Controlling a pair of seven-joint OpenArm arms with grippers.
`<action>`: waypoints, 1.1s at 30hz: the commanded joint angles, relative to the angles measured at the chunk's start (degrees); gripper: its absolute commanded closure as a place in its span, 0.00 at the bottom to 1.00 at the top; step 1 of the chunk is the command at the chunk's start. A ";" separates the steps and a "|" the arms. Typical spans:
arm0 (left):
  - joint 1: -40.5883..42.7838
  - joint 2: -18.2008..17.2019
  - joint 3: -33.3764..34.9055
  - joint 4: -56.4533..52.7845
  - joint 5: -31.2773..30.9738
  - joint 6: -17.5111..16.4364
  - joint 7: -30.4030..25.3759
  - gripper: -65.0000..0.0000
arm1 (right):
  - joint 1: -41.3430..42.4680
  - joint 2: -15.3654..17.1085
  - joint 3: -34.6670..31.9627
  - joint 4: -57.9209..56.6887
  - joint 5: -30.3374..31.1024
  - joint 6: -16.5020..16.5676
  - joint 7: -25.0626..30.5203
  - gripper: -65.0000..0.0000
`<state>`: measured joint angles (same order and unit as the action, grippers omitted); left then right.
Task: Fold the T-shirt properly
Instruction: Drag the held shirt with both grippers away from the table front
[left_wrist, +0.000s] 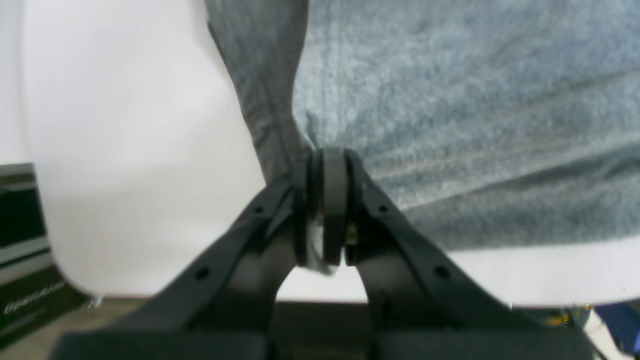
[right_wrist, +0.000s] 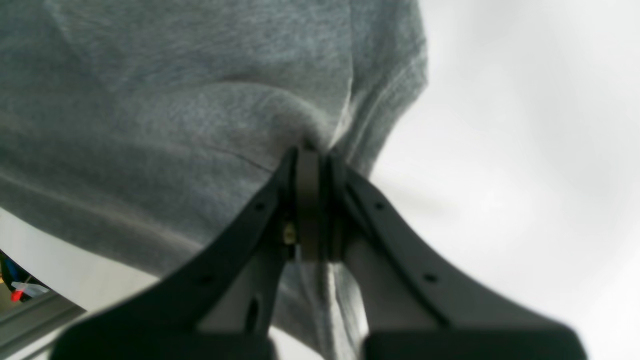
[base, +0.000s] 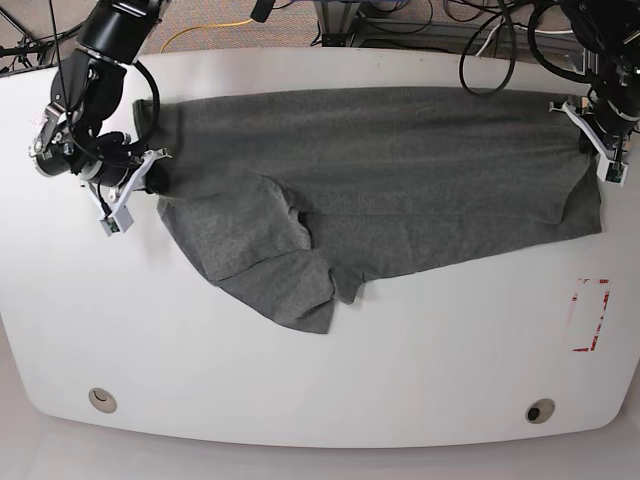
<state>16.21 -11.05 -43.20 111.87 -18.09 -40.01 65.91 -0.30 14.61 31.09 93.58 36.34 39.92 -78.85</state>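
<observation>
Spanning the white table (base: 320, 380) side to side, one grey T-shirt (base: 380, 170) is laid with its long axis across the base view. Two grippers are counted: the left gripper (left_wrist: 327, 155) and right gripper (right_wrist: 310, 150), each clamped on fabric at opposite ends.

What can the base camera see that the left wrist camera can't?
Only the base view shows the whole T-shirt spread across the white table, both arms, the right pincer, and a red-marked rectangle on the table. Only the left wrist view shows, close up, the left pincer shut on a pinch of grey cloth, with the fabric bunching at its tips. Both show the grey shirt, the white table and the left pincer gripping the shirt's edge.
</observation>
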 joint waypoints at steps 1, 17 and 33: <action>-0.16 -1.04 -0.62 1.66 0.02 0.01 3.50 1.00 | 0.69 1.17 0.34 1.06 1.25 0.08 0.39 1.00; 3.62 -3.15 -9.15 2.45 0.02 0.01 14.09 1.00 | -0.01 1.17 0.34 0.97 1.07 0.08 0.39 1.00; 13.64 -5.87 -3.17 2.10 0.46 0.01 13.96 0.84 | -1.24 1.34 0.34 0.97 0.89 0.08 0.39 1.00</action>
<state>29.71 -15.64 -45.93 113.30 -19.27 -39.97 79.42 -2.13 14.61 31.03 93.58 37.50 39.92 -79.57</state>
